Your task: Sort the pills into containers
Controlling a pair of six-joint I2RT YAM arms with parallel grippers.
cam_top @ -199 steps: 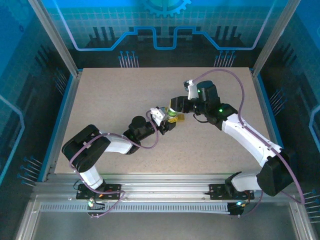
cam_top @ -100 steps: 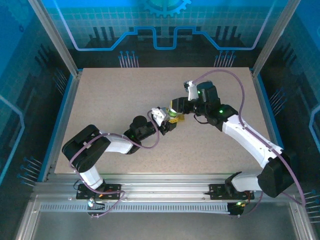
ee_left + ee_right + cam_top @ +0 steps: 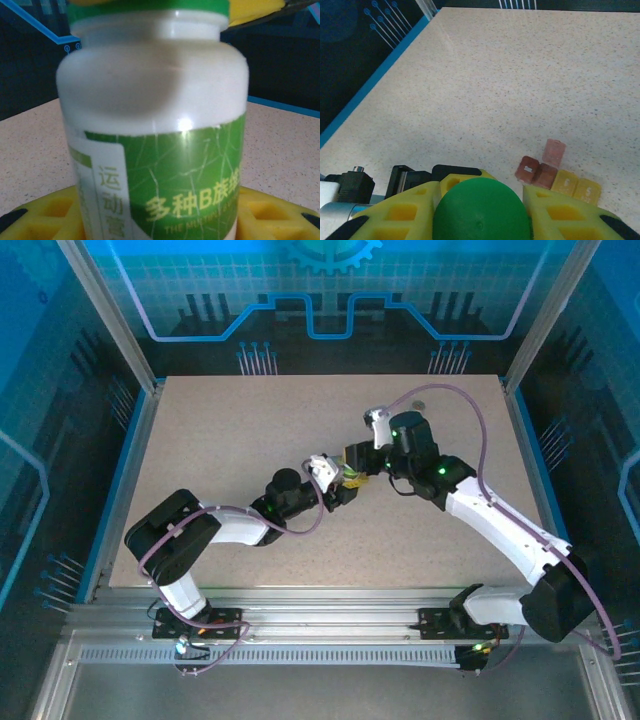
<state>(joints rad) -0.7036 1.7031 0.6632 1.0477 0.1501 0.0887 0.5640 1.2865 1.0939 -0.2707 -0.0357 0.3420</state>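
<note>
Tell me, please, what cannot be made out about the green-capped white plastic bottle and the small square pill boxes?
- Right wrist view: whether the small dark red square box and yellow square box hold pills; too small.
- Left wrist view: contents of the white plastic bottle, behind its opaque wall; its base, cut by the bottom edge.

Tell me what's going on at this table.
Both arms are working on one white pill bottle at mid-table. The left gripper holds the bottle's body between its yellow pads, while the right gripper is clamped on the green cap from above, apparently to open it. The dark red box and the yellow box sit side by side on the table nearby, with neither gripper touching them.
</note>
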